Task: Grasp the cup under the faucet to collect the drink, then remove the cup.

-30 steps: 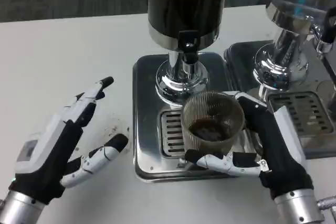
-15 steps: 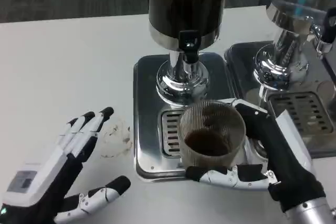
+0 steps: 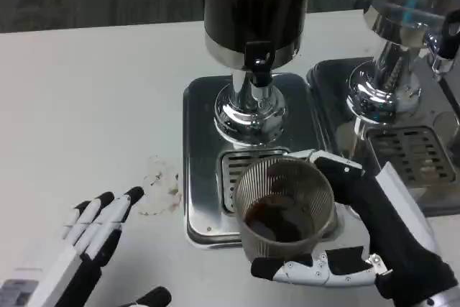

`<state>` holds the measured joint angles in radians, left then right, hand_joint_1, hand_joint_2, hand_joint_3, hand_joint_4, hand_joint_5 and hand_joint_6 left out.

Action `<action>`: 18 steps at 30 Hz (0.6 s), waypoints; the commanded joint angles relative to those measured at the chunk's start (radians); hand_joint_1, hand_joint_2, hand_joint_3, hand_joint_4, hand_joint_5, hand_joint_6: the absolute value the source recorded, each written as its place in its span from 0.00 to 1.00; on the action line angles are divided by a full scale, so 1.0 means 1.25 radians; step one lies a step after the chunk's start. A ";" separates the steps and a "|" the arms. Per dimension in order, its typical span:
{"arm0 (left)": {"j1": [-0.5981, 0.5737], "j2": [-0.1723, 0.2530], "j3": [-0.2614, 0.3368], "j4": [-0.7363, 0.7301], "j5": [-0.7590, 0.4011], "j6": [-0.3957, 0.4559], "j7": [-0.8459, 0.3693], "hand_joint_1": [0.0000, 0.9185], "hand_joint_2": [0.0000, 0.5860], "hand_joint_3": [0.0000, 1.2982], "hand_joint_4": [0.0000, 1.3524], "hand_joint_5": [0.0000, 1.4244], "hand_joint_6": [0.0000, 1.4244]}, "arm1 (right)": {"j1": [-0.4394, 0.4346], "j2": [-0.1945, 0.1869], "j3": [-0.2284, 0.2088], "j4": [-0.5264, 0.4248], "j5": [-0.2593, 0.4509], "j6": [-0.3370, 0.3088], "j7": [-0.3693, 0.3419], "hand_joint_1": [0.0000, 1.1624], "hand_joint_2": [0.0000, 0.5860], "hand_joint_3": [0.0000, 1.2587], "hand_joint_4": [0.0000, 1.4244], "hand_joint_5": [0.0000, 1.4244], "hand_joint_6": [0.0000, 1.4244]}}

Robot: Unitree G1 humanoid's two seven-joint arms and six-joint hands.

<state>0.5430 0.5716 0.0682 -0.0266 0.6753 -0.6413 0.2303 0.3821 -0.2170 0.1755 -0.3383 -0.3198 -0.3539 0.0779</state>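
Observation:
A clear ribbed cup point(image 3: 285, 206) with dark drink in its bottom is gripped by my right hand point(image 3: 374, 235), fingers round its far side and thumb at its near base. The cup stands over the front edge of the steel drip tray point(image 3: 203, 141), well forward of the black faucet point(image 3: 257, 59) on the dark drink dispenser point(image 3: 256, 5). My left hand point(image 3: 86, 249) lies at the lower left over the table, fingers spread and holding nothing.
A second shiny dispenser point(image 3: 402, 34) with its own drip tray point(image 3: 424, 156) stands at the right, close beside my right hand. Brown spill stains point(image 3: 159, 188) mark the white table left of the tray. White table stretches to the left.
My right hand has drawn the cup toward me, from under the faucet to the tray's front edge. My left hand has pulled back toward the lower left corner.

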 commanded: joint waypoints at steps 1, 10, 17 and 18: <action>0.016 -0.011 0.016 -0.016 0.002 0.019 0.012 0.00 0.30 0.00 0.00 0.00 0.00 | 0.016 -0.005 -0.007 -0.043 0.027 -0.006 0.012 0.87 0.13 0.57 0.57 0.56 0.64; -0.001 -0.017 0.004 -0.012 -0.005 0.020 -0.004 0.00 0.30 0.00 0.00 0.00 0.00 | 0.016 0.000 -0.004 -0.049 0.033 0.003 0.026 0.87 0.13 0.57 0.57 0.57 0.65; -0.011 -0.016 -0.007 -0.005 -0.011 0.016 -0.008 0.00 0.31 0.00 0.00 0.00 0.00 | 0.022 0.011 -0.007 -0.047 0.033 0.005 0.022 0.86 0.13 0.57 0.57 0.56 0.64; -0.013 -0.016 -0.008 -0.003 -0.011 0.016 -0.007 0.00 0.31 0.00 0.00 0.00 0.00 | 0.020 0.011 -0.007 -0.046 0.034 0.005 0.024 0.86 0.13 0.57 0.57 0.56 0.64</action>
<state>0.5351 0.5512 0.0645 -0.0436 0.6687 -0.6206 0.2290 0.4140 -0.2091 0.1707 -0.3652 -0.3092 -0.3412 0.1133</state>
